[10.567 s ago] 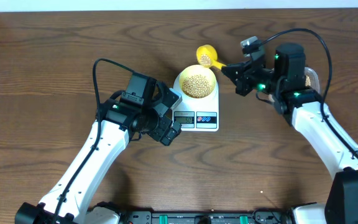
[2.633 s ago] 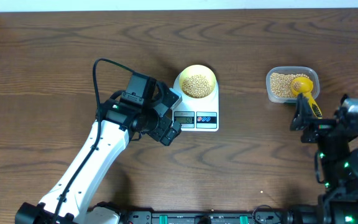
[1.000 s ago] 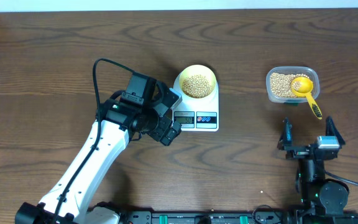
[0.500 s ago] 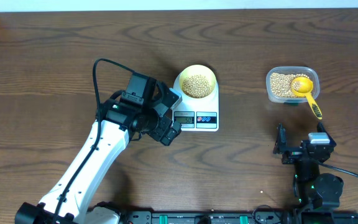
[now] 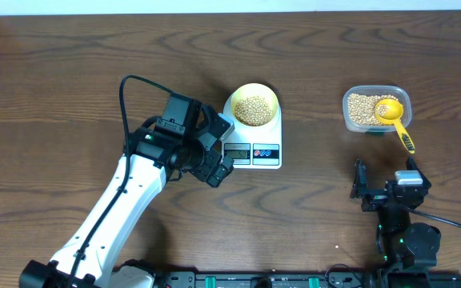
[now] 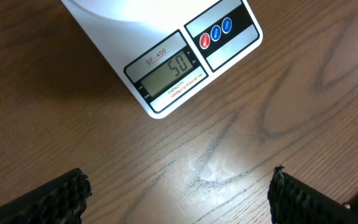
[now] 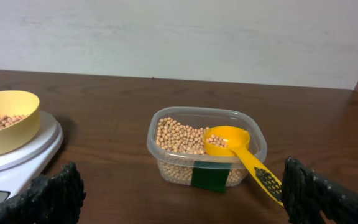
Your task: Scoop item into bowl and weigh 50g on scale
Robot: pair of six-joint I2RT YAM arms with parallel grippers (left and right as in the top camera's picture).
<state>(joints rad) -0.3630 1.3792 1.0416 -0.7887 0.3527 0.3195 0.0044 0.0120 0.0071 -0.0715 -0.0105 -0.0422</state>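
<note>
The pale yellow-green bowl (image 5: 254,86) stands on the white scale (image 5: 277,136) and holds tan beans (image 5: 253,110). In the left wrist view the scale's display (image 6: 166,68) reads 50. My left gripper (image 5: 218,164) hovers open just in front of the scale's left corner, with only bare wood between its fingers (image 6: 61,199). My right gripper (image 5: 384,184) is open near the front right edge, well above the table and facing the clear container (image 7: 179,168). The yellow scoop (image 7: 235,146) rests in that container on more beans (image 7: 179,137).
The clear container (image 5: 346,112) sits at the right, the scoop's handle (image 5: 403,138) hanging over its front rim toward my right gripper. From the right wrist view the bowl (image 7: 5,121) and scale (image 7: 36,146) appear at the far left. A white wall backs the table.
The right arm has drawn back toward the front edge and shifted right, its gripper now open. The left arm, bowl and scale have not moved; the scoop now rests in the clear container.
</note>
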